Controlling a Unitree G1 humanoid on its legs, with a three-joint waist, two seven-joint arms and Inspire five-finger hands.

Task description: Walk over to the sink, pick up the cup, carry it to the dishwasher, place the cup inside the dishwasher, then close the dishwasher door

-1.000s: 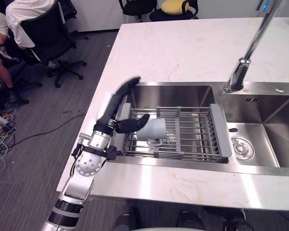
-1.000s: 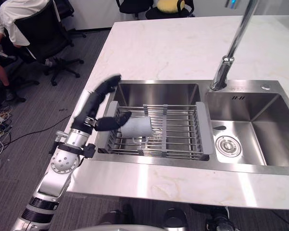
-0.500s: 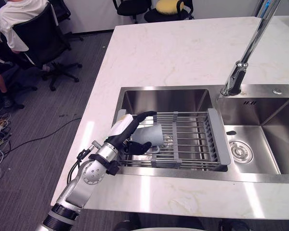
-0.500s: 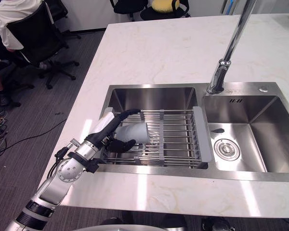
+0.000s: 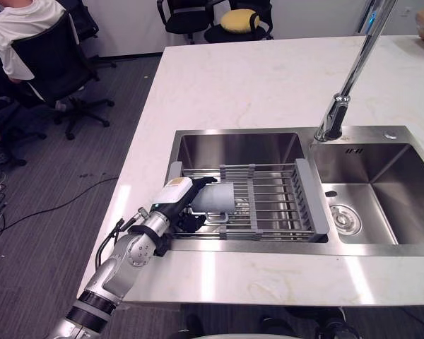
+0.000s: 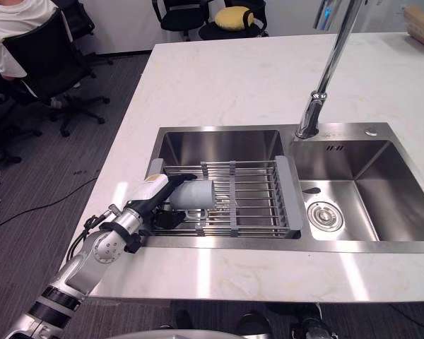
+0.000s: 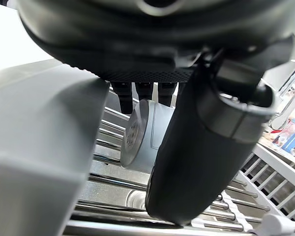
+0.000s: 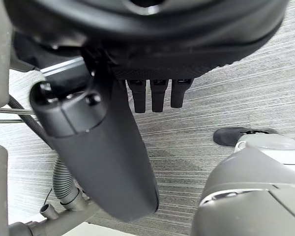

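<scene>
The left hand [image 5: 175, 199] is reaching round the cup [image 5: 215, 199], which is lying between its straight fingers and thumb, not gripped yet; lifting, carrying and the dishwasher are remaining. The right hand [image 8: 103, 157] is hanging relaxed.

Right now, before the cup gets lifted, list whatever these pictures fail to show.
- Inside of the cup: it lies on its side on the rack, mouth edge-on in the eye views, base toward the left wrist view.
- Cup's left end: covered by the left hand in the eye views.
- Faucet spout: cut off by the top edge in both eye views.
- Seated person: cut off by the upper left corner.
</scene>
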